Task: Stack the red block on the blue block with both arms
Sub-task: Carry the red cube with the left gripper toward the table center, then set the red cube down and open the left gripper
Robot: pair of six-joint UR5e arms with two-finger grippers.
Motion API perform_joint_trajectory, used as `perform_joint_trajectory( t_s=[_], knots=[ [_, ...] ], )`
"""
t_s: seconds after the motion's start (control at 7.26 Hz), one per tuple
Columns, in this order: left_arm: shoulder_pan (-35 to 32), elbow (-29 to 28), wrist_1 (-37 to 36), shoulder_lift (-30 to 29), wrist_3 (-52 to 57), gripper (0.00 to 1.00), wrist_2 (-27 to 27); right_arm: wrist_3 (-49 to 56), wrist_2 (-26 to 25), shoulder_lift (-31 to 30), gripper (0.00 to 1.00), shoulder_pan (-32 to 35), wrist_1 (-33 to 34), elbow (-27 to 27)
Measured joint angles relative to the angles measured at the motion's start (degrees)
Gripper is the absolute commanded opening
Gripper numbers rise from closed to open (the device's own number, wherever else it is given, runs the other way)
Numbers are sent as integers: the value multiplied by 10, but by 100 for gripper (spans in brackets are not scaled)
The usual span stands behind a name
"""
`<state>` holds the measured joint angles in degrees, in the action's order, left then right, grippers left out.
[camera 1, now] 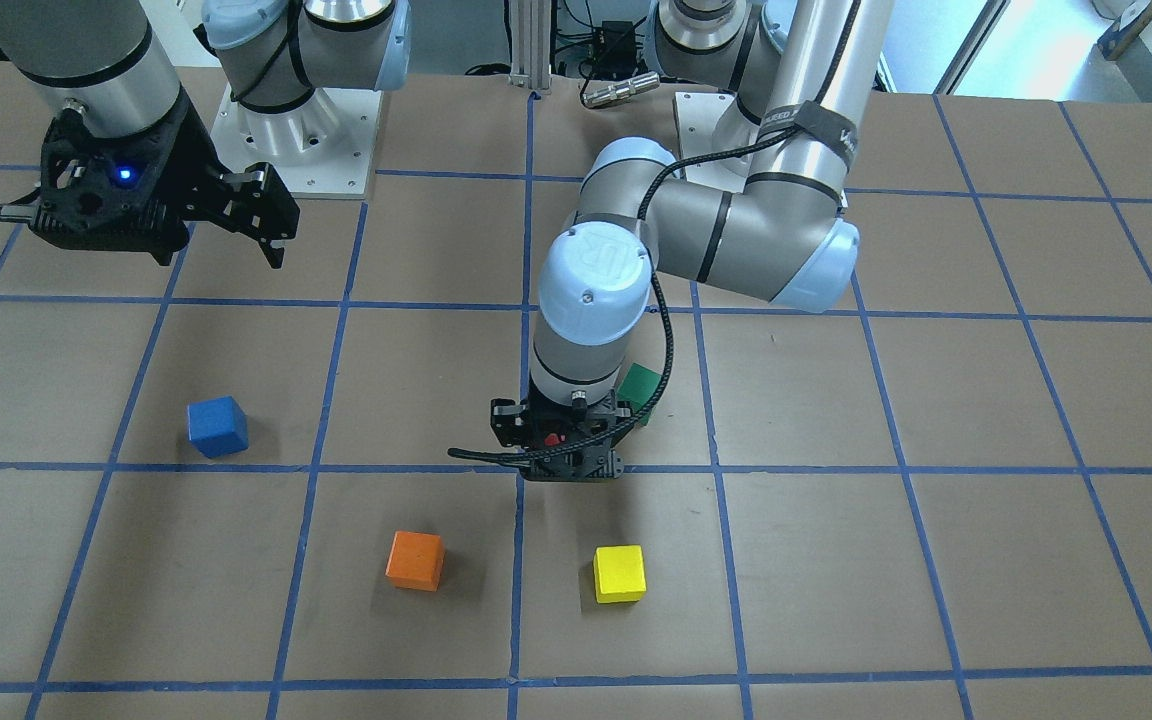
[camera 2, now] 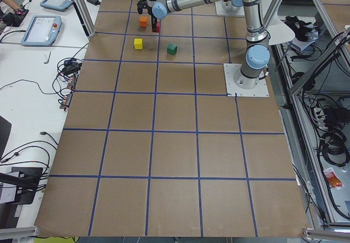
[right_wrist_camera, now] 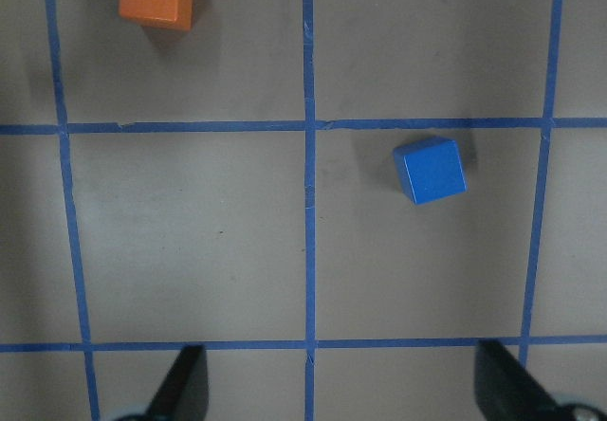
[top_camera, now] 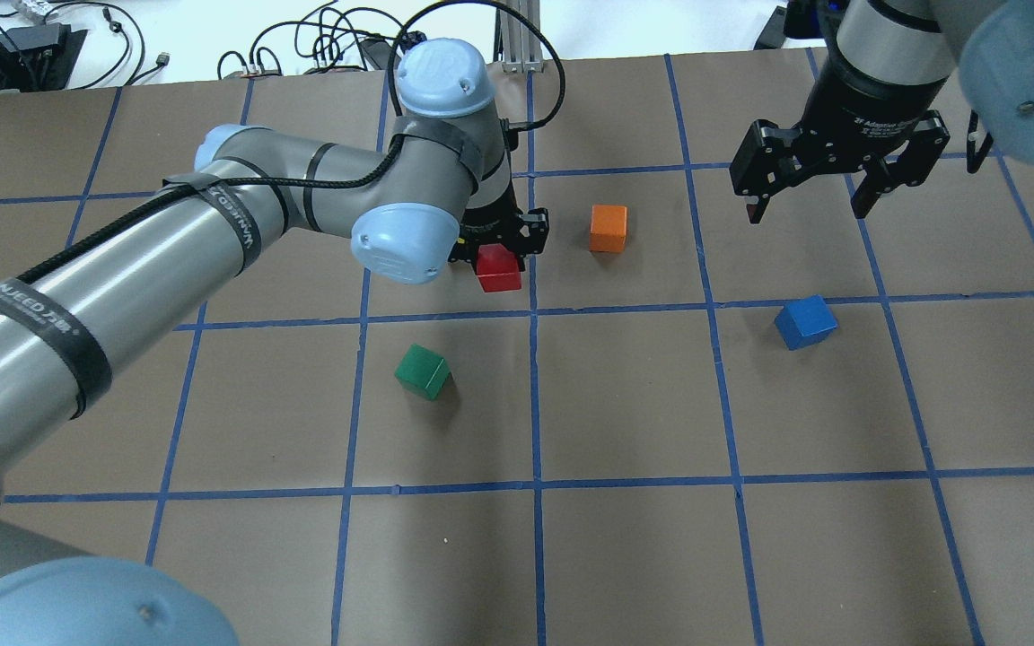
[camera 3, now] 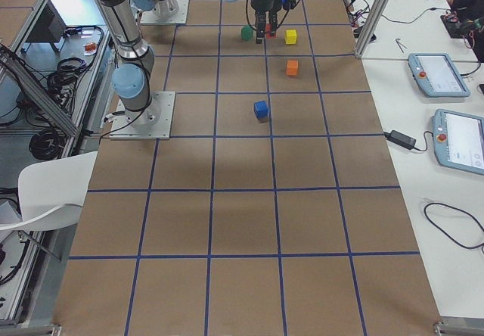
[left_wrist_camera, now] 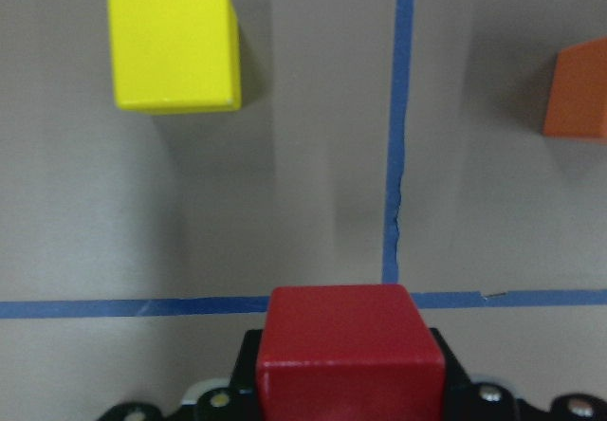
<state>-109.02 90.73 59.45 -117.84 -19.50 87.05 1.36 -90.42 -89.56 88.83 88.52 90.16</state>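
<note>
Holding the small matte red block (top_camera: 499, 269) in my left gripper (top_camera: 499, 249).
I am pinching the red block between my left fingers above the blue-taped brown table (top_camera: 625, 404), near the orange cube (top_camera: 608, 228). My right gripper (top_camera: 806, 213) is hanging spread wide, with the small matte blue block (top_camera: 805, 321) sitting alone on the table nearby.

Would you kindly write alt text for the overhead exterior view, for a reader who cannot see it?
The left gripper grips the red block, while the open right gripper hovers near the blue block. An orange cube and a green cube lie nearby on the brown table.
</note>
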Motion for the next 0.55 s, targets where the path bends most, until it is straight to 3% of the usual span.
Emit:
perform_joint_trajectory(
  t_s=[0.41,0.55],
  knots=[
    [-26,0,-42,-48,-24,0,3,18,0,0,100,-11,0,0],
    [-27,1,-50,-56,-21,23,5,18,0,0,100,-12,0,0]
  ],
)
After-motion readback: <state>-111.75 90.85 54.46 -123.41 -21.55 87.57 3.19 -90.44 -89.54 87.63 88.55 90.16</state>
